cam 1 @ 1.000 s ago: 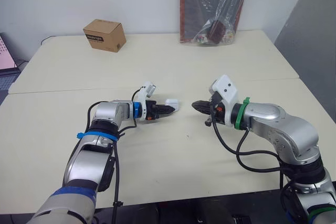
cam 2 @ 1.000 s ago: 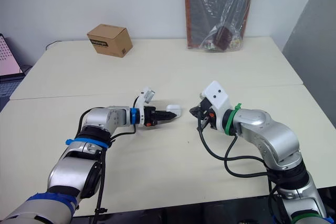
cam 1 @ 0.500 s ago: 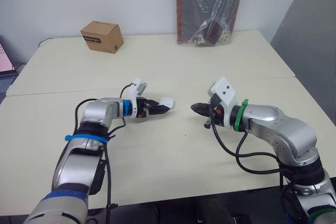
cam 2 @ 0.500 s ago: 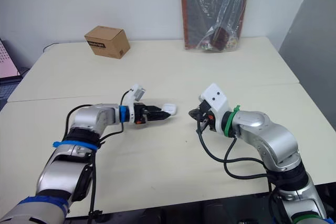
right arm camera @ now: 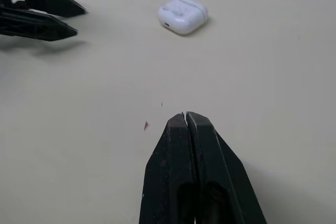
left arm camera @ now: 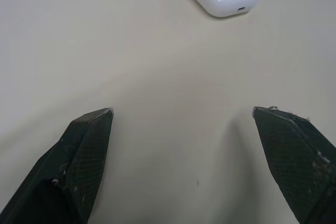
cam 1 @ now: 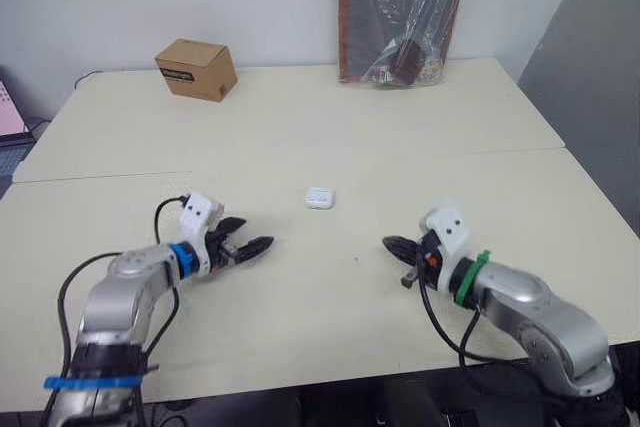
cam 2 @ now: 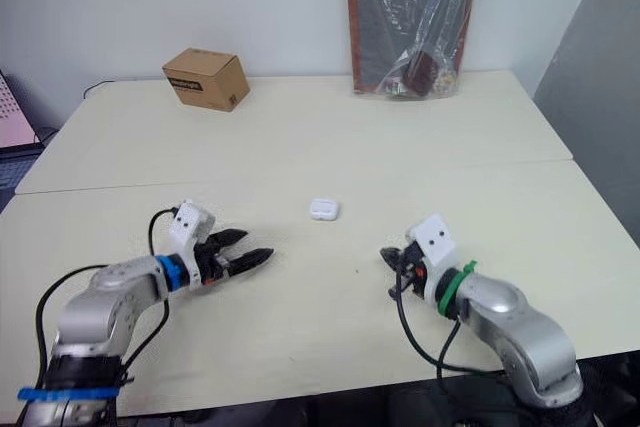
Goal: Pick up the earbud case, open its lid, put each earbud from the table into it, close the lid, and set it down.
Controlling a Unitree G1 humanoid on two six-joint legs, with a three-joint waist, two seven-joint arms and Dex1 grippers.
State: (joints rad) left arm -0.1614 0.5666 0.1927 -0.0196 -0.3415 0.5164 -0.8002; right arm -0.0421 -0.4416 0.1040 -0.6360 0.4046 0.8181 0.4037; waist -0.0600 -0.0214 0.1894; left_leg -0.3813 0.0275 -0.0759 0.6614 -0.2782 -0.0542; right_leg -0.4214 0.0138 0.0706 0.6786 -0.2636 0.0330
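Head views: you are looking down on a pale table [cam 1: 300, 117]. The earbud case [cam 1: 318, 198] is lying on it with its lid down, roughly between the two arms and a little farther out than both. Nothing is touching it. Your left gripper [cam 1: 257, 231] is sitting low over the tabletop to the left of the case and well apart from it. Its two black fingers are spread wide and gripping nothing. Your right gripper [cam 1: 387, 242] is sitting low on the right side, also well apart from the case, with its fingers pressed together and empty. Whether either gripper is touching the table, you cannot tell. A cardboard box [cam 1: 196, 68] is standing at the far left of the table. A plastic-wrapped board [cam 1: 400, 12] is leaning against the wall at the far edge.

Left wrist view: you are looking along the left arm's fingers [left arm camera: 89, 145], which are standing far apart with bare tabletop between them. The white case is resting ahead of them, beyond the tips and nearer the line of one finger than the other. Its seam is closed and its small port is facing the camera.

Right wrist view: the right arm's fingers are showing clenched tip to tip, with no gap between them. The case is lying ahead on the table, clear of the tips, with the lid line running shut across its top. The left gripper is showing off to one side, splayed and pointing toward the middle of the table. A small reddish speck [right arm camera: 146, 125] is sitting on the table just beyond the closed tips.
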